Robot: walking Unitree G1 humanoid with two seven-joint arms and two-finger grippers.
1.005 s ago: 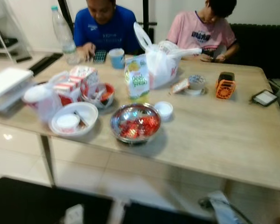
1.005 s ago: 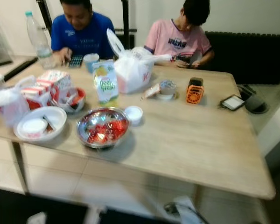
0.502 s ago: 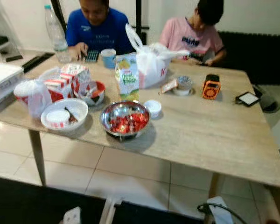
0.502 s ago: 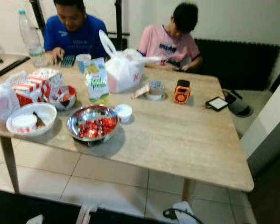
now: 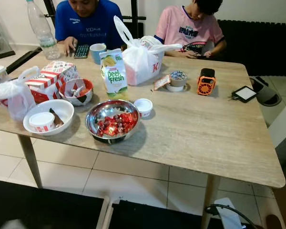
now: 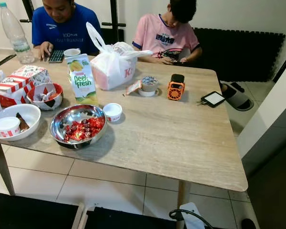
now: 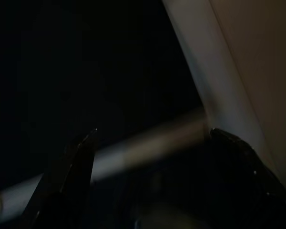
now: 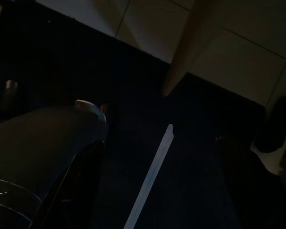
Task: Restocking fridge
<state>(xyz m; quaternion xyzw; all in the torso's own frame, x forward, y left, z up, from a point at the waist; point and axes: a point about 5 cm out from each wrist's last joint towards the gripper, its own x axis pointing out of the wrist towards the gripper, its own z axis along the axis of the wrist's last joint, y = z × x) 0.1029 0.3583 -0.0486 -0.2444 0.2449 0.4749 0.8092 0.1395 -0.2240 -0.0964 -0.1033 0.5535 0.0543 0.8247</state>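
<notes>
A green and yellow juice carton [image 5: 113, 75] stands upright on the wooden table [image 5: 205, 129], left of middle. In front of it sits a steel bowl [image 5: 112, 121] holding red pieces, with a small white cup [image 5: 143, 107] beside it. Behind the carton is a knotted white plastic bag [image 5: 140, 59]. My left gripper [image 7: 152, 157] hangs low in the dark, fingers apart, nothing between them. My right gripper [image 8: 157, 176] hangs over dark floor by a table leg, also open and empty.
A white bowl [image 5: 66, 107], a red bowl [image 5: 76, 92], red-and-white boxes [image 5: 55, 76], a tape roll [image 5: 178, 78], an orange device [image 5: 206, 82] and a phone [image 5: 244, 93] lie on the table. Two people [image 5: 86, 24] sit at its far side. A black foam mat stands at the right.
The camera has shifted and steadied: the table now sits further left in the picture and is sharp. Nothing on the table has moved.
</notes>
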